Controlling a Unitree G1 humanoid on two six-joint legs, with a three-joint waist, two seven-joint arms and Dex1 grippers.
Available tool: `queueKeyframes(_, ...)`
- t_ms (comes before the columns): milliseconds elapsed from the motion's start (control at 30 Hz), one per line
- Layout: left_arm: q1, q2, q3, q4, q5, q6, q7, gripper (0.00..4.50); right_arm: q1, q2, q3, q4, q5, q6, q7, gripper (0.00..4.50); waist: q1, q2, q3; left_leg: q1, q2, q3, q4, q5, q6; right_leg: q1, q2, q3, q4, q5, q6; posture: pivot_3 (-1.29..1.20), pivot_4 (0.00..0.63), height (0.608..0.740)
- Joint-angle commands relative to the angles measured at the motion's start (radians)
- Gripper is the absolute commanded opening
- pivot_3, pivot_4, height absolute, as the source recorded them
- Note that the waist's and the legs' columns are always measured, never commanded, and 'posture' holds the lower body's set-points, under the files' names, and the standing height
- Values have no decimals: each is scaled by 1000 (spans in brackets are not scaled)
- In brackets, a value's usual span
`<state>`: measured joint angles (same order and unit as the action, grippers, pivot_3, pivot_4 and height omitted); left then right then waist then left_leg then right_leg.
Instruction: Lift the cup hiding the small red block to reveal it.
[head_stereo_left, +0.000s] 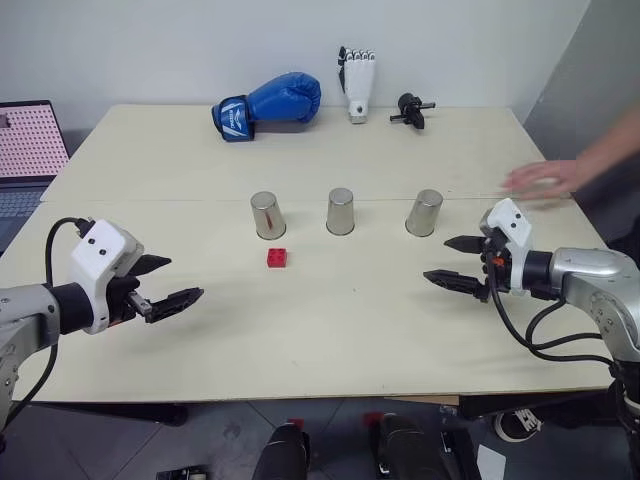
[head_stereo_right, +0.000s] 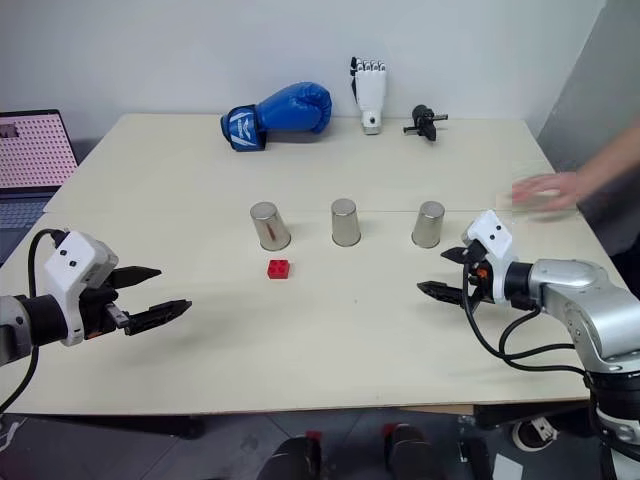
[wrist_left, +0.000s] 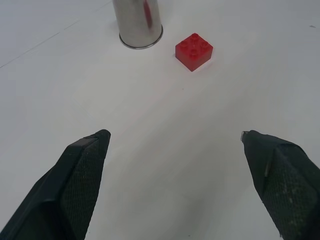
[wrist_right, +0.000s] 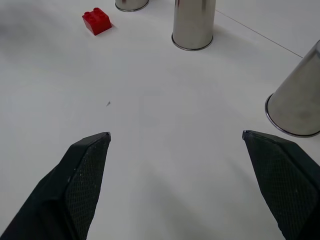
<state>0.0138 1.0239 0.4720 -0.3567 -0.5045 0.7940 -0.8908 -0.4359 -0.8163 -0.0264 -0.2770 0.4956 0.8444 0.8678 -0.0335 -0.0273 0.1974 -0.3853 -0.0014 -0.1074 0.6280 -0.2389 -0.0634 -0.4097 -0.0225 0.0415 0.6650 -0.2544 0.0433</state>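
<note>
While both hands (left, right) gape wide, a person's hand hovers beside the right cup.

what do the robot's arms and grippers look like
Each arm is silver-grey metal ending in a boxy white wrist housing with small dark dots, trailed by looping black cables. The left gripper and right gripper each carry two tapered black jaws with a finely textured surface.

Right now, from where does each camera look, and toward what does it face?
Head, both eyes: forward and down on the table; shows left gripper, right gripper, three cups, small red block, a person's hand.
Left wrist: along its open fingers at the block and left cup.
Right wrist: along its open fingers at the cups.
Shared: block, left cup.
</note>
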Motion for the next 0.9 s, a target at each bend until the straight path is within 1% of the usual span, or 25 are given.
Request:
queueKeyframes(33, -30, 1, 30, -12, -9, -13, 15, 4488, -19, -11, -41, -18, 14, -18, 5, 4500, 0, 0, 0, 0, 0, 0, 0, 0, 0, 0, 0, 0, 0, 0, 0, 0, 150, 740)
queueKeyframes(900, -47, 12, -9, -3, 7, -47, 4, 4488, -9, -10, -52, -18, 8, -19, -9, 4500, 0, 0, 0, 0, 0, 0, 0, 0, 0, 0, 0, 0, 0, 0, 0, 0, 150, 740)
